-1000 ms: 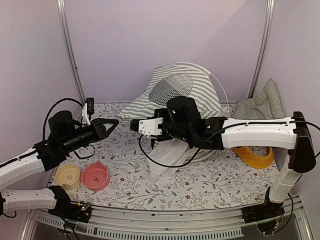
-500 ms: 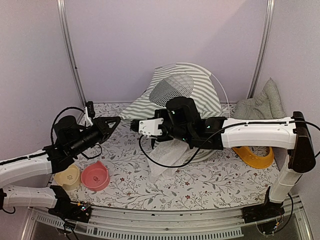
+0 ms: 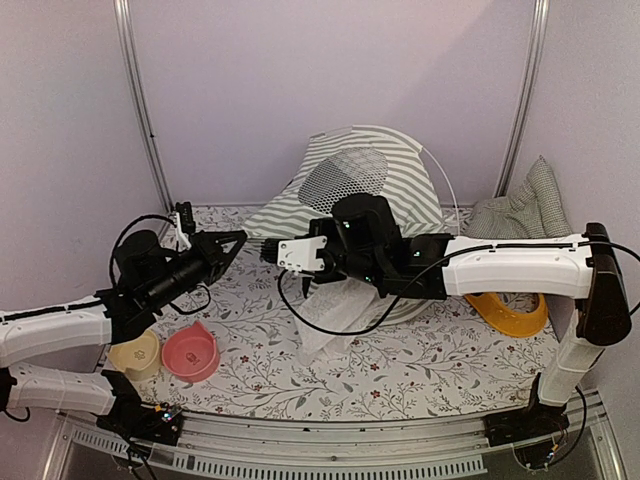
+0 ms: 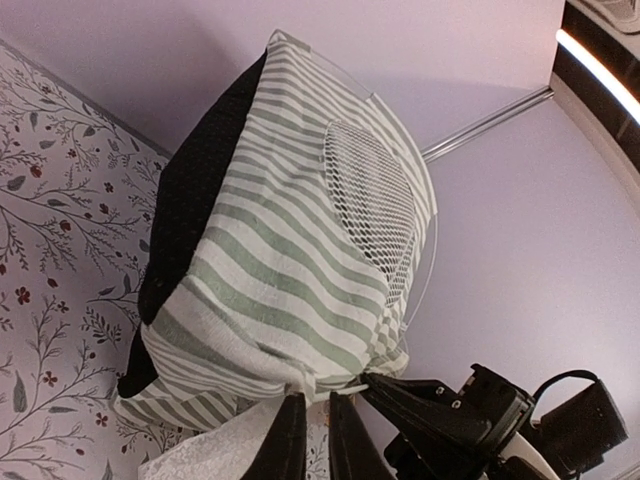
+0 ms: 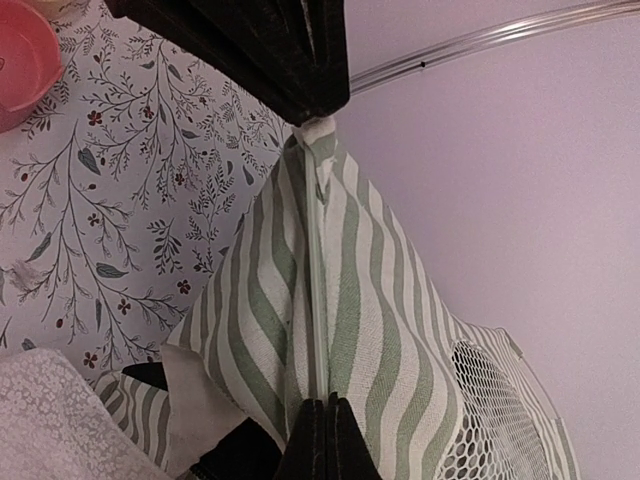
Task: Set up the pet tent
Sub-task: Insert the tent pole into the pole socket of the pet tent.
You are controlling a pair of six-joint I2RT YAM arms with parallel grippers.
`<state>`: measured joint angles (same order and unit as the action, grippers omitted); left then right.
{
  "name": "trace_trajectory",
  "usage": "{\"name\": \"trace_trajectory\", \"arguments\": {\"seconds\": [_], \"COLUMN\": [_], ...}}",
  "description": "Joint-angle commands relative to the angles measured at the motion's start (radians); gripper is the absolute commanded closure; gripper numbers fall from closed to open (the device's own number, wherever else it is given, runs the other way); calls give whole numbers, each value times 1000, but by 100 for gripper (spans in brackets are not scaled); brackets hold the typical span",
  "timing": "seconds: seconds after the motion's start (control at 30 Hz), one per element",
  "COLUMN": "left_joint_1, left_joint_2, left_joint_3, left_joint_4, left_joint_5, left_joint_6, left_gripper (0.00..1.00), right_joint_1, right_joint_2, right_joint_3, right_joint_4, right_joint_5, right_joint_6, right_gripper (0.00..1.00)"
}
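Right jaws (image 5: 322,428) clamp a striped seam of the pet tent (image 5: 350,300). Left jaws (image 4: 318,440), narrow, seemingly pinch the corner between them.

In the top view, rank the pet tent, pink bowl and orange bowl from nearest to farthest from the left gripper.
1. pet tent, its corner right at the left gripper
2. pink bowl, near edge, left
3. orange bowl, far right

pet tent (image 3: 400,180): base behind right arm (image 3: 500,265) | orange bowl (image 3: 515,322): half under arm
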<state>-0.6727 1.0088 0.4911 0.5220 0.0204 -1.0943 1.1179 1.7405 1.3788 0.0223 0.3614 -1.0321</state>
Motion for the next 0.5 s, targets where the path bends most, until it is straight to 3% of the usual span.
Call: {"name": "trace_trajectory", "arguments": {"seconds": [0.0,0.47], "left_joint_1": [8,9], "left_joint_2": [17,27], "left_joint_3": [23,32], "left_joint_4": [43,6], "left_joint_5": [31,19], "left_joint_6": [0,22], "left_gripper": [91,91], "right_joint_1": [-24,-24], "right_joint_2": [26,32], "right_joint_3": [9,13], "right_joint_4": [-26,-23], "right_joint_5": [34,36], "right_joint_6": [29,28], "right_gripper": [100,100]}}
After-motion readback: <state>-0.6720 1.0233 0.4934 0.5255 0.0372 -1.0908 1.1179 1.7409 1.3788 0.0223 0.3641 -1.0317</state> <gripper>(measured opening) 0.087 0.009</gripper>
